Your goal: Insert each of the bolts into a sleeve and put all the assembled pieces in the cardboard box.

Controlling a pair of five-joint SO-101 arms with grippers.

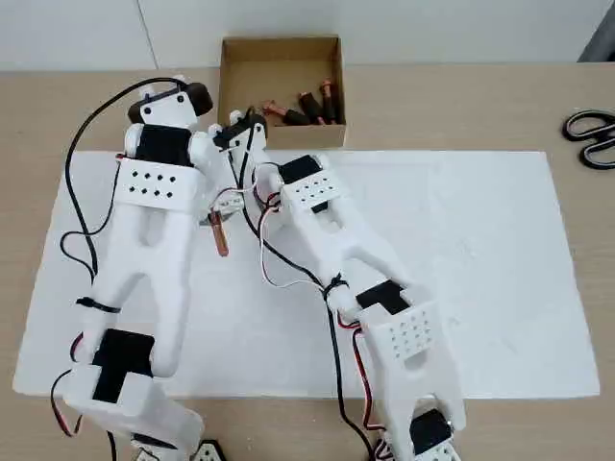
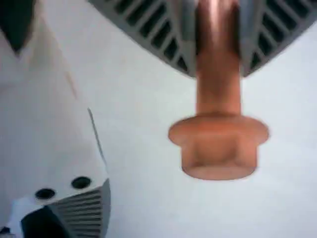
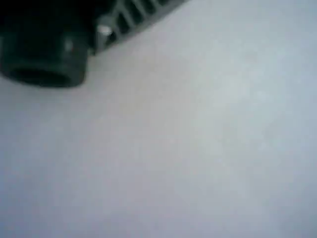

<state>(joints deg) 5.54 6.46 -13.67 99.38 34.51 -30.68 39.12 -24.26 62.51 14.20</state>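
My left gripper (image 1: pixel 215 213) hangs over the white sheet (image 1: pixel 461 269), shut on a copper bolt (image 1: pixel 220 235). In the left wrist view the ribbed pads (image 2: pixel 148 29) clamp the bolt's shank (image 2: pixel 218 79), and its flanged head (image 2: pixel 219 146) points away from them above the sheet. My right gripper (image 1: pixel 240 133) sits just in front of the cardboard box (image 1: pixel 280 53). A black sleeve (image 3: pixel 42 54) rests against its ribbed pad (image 3: pixel 131 17), lifted off the sheet. Several assembled black-and-copper pieces (image 1: pixel 303 108) lie in the box.
Scissors (image 1: pixel 590 136) lie on the wooden table at the far right. The two arms come close together near the box's front wall. A white jaw with a ribbed pad (image 2: pixel 74 208) shows beside the bolt. The sheet's right half is bare.
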